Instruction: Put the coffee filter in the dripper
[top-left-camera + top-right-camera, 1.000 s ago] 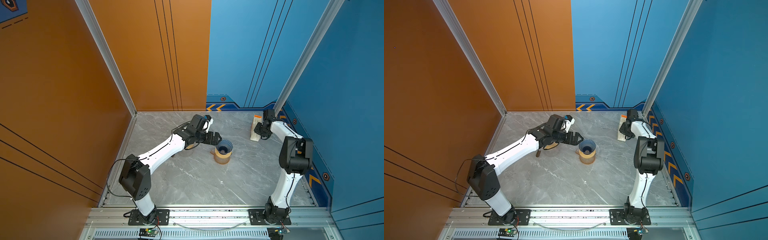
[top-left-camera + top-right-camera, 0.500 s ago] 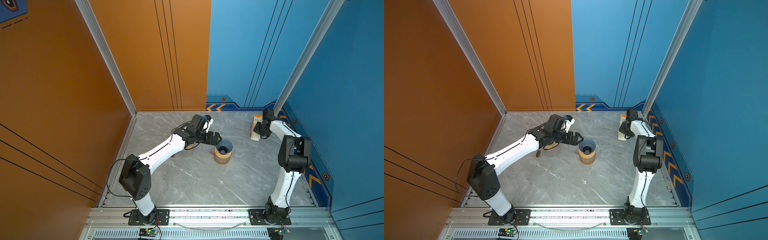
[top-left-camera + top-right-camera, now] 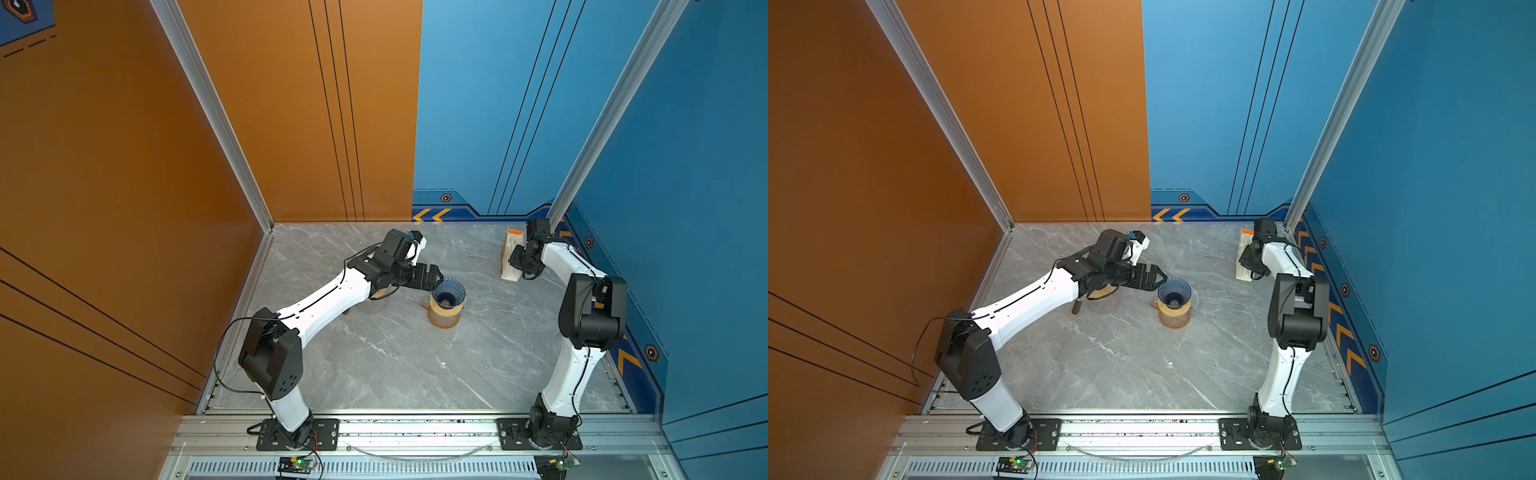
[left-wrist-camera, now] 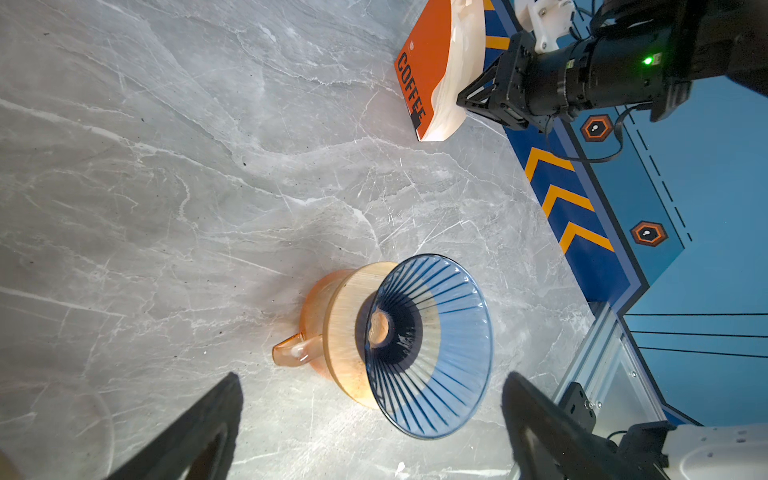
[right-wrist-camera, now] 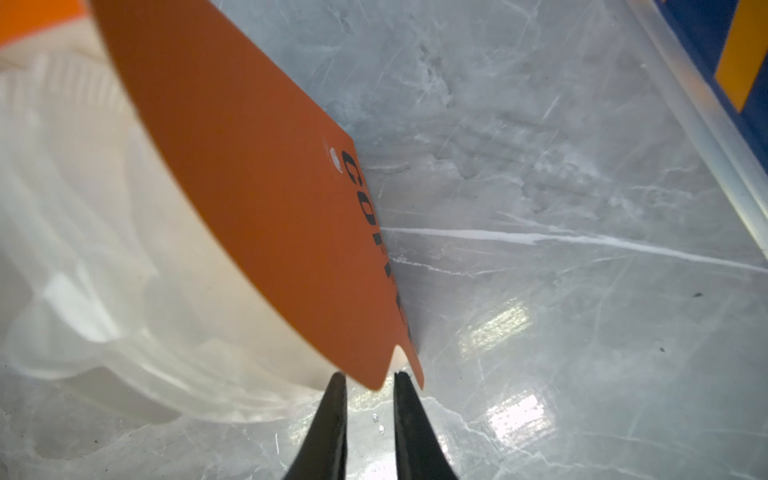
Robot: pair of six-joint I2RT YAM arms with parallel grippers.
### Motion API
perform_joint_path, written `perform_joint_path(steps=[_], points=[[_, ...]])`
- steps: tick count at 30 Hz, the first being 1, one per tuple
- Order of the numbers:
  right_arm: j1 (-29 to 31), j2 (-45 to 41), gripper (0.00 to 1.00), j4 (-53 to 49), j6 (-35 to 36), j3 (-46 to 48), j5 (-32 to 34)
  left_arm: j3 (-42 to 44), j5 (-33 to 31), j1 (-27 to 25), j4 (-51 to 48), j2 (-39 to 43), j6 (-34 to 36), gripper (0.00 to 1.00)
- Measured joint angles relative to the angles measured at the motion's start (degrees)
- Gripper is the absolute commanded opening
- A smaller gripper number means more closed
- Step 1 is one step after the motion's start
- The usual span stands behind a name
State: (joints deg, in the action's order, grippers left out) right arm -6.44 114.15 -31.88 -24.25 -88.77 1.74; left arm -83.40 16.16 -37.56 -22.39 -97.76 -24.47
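**End effectors: left at the dripper, right at the filter pack**

Left end effector (image 4: 372, 378) spread wide, fingers (image 4: 208, 415) far apart, gripping nothing. Stopped just short of the dripper (image 4: 440, 345), tips level with its near rim in a top view (image 3: 448, 291).

Blue ribbed glass cone of the dripper seated upright on an amber carafe (image 4: 320, 316), ribs visible all the way down to the drain hole.

Right end effector (image 5: 369, 376) well apart from the dripper, up against the filter pack (image 5: 249, 199). Tips close together with a narrow gap. Lower corner of the orange COFFEE card and a sliver of white between them. Cannot tell whether pinched or only straddled.

Coffee filters (image 5: 83, 249) white and pleated, stacked behind that card. Pack standing on the tabletop (image 3: 395, 365), beyond the dripper and to its right in both top views, close to the blue wall.
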Motion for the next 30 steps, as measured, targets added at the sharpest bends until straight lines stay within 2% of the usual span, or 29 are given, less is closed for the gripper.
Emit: perform_joint_path(steps=[8,15,23,26,30], points=[[0.0,-0.57,0.19,-0.04,0.42,0.28,0.31,0.0,0.2,0.0,-0.11,-0.55,0.0,0.98],[0.0,-0.57,0.25,-0.04,0.44,0.28,0.33,-0.48,0.42,0.0,-0.11,-0.63,0.0,0.98],[0.0,-0.57,0.25,-0.07,0.44,0.31,0.44,-0.76,0.44,-0.02,-0.11,-0.63,-0.22,0.98],[-0.02,-0.57,0.15,-0.09,0.57,0.35,0.57,-0.81,0.42,-0.09,-0.11,-0.63,-0.42,0.98],[-0.26,-0.57,0.16,-0.09,0.87,0.35,0.52,-0.85,0.44,-0.26,-0.11,-0.63,-0.44,0.98]])
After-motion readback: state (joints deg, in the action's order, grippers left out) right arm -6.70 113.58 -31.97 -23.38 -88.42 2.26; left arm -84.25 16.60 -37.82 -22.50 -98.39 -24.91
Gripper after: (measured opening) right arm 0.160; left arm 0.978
